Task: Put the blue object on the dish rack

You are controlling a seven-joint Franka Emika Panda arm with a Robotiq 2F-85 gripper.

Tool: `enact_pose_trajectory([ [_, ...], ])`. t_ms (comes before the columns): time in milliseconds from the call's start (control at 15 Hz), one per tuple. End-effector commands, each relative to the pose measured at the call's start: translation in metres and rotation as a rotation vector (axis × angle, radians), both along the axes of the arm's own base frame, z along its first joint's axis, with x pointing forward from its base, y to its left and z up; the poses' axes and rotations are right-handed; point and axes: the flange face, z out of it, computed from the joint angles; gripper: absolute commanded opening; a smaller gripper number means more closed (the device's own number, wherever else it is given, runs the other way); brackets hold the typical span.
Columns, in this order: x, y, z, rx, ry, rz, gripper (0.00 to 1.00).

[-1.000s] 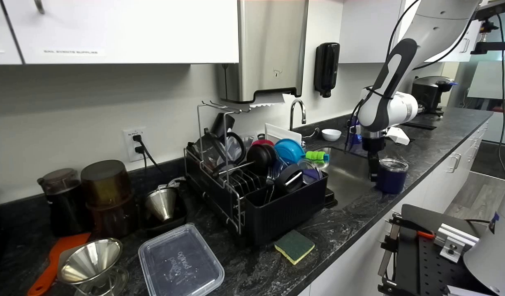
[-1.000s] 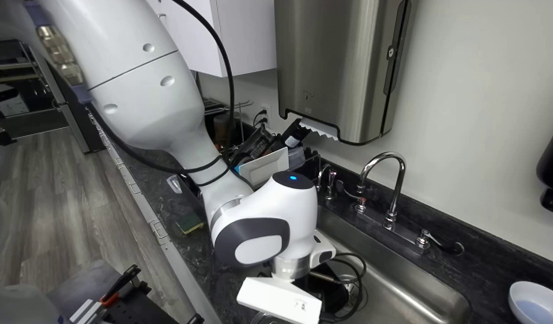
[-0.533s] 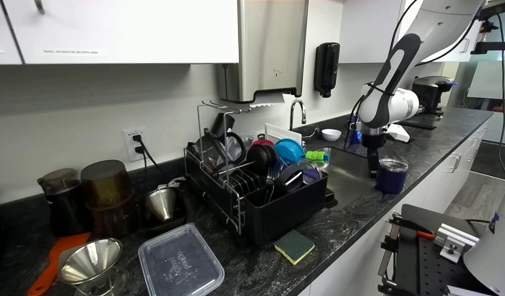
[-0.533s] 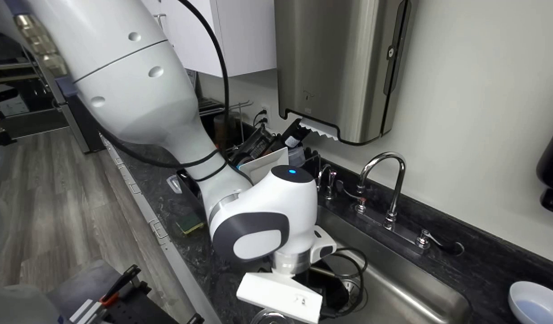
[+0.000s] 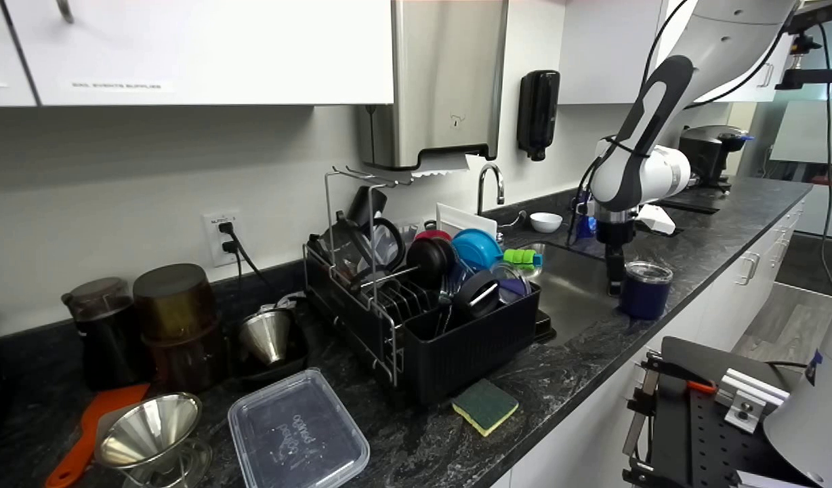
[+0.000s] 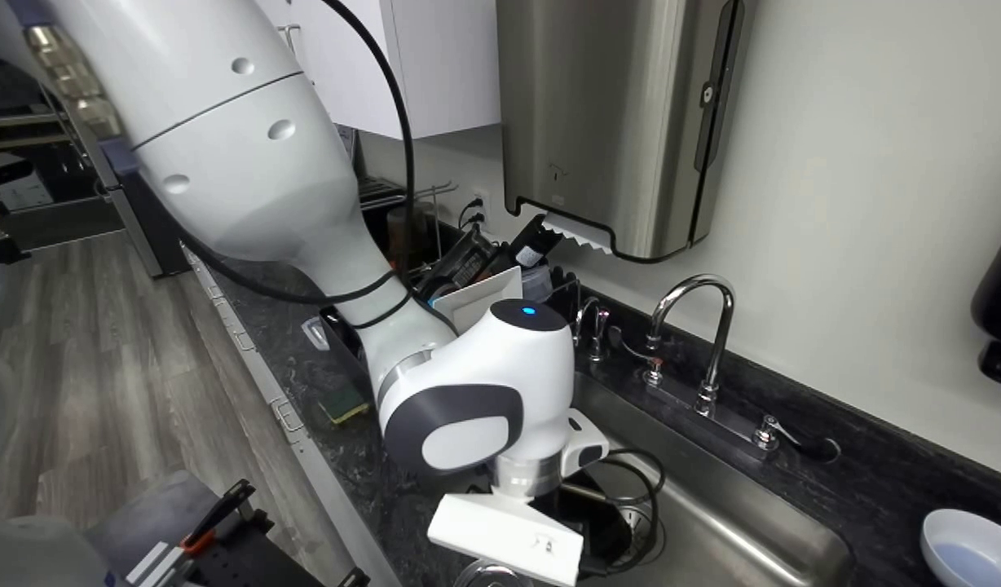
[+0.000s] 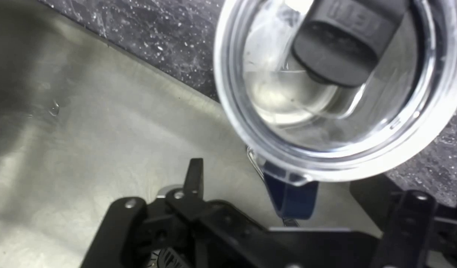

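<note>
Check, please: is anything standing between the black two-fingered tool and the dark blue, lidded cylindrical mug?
No, nothing visible. In an exterior view the tool hangs beside the mug; in the wrist view the mug's dark blue handle shows between spread black fingers.

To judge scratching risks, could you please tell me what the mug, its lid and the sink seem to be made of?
Mug: perhaps low-sheen coated metal or plastic; its opaque, plain navy outside leaves that open.
Lid: probably glossy clear plastic, see-through with bright highlights.
Sink: likely satin stainless steel, grey with soft, blurred reflections.
</note>
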Motion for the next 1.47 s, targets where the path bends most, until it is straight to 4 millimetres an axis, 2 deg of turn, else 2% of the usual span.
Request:
enact_pose_trajectory([
  [0,0.0,0.0,0.0,-0.001,0.001,0.0,1.0],
  [333,0.0,-0.001,0.001,0.0,0.004,-0.003,1.0],
  [933,0.005,-0.013,0.014,-0.002,-0.007,-0.005,1.0],
  [1400,0.005,-0.012,0.017,0.013,0.011,-0.007,1.0],
])
